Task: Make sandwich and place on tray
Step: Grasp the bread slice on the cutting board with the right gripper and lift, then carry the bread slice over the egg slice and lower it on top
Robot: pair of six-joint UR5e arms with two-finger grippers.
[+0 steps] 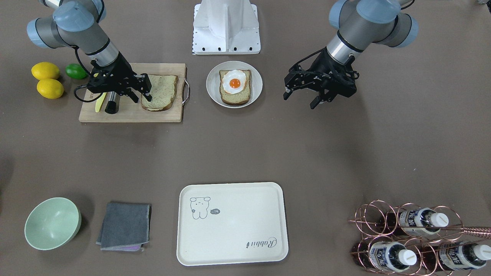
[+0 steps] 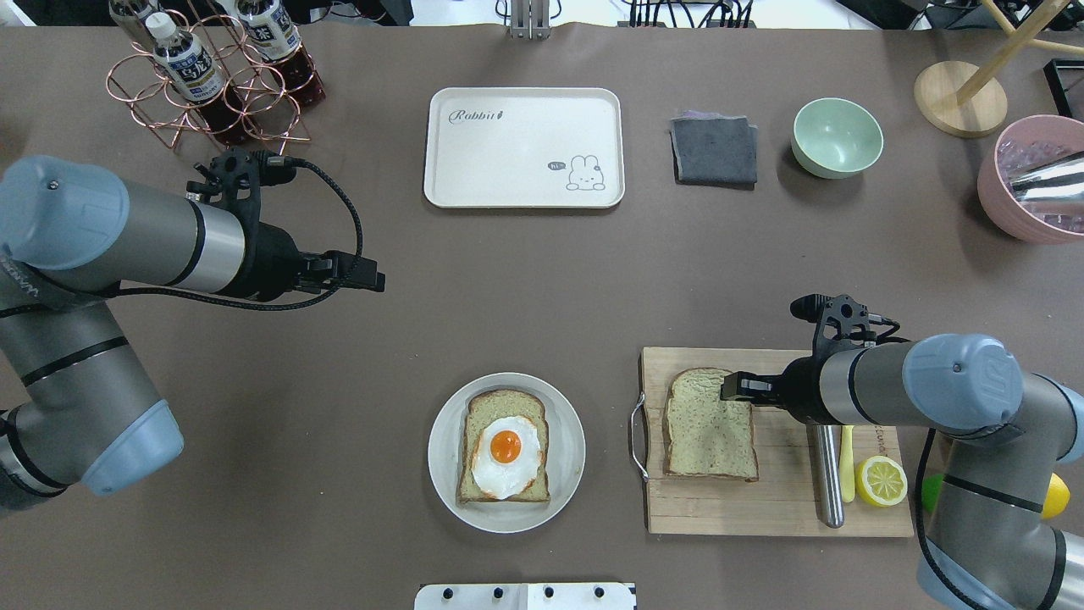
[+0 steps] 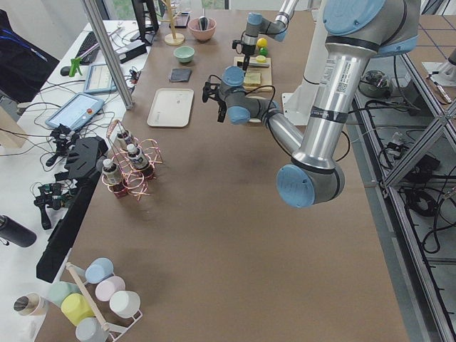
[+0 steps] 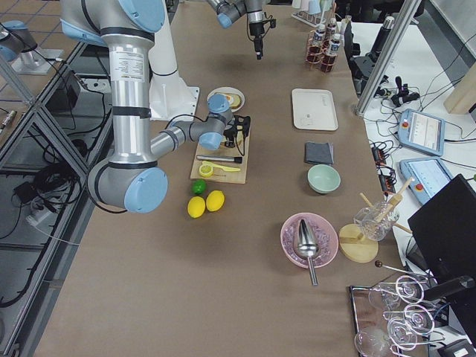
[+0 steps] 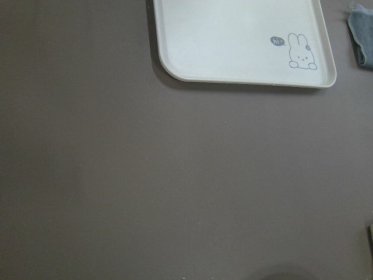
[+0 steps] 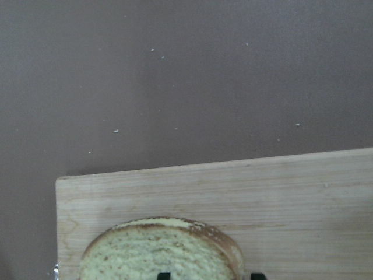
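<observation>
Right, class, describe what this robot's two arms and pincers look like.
The left arm and right arm are silver-grey tubes with pale blue joint caps. The left pincer and right pincer are black and two-fingered, each with a black cable looping by the wrist.

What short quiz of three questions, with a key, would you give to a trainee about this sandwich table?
1. True or false: the egg lies on the cutting board.
2. Which gripper reaches the bare bread slice on the cutting board? A) left gripper B) right gripper
3. Fill in: the tray carries a small drawing and the word ____.
Key: 1 false, the egg tops the other slice on the plate; 2 B; 3 Rabbit.
</observation>
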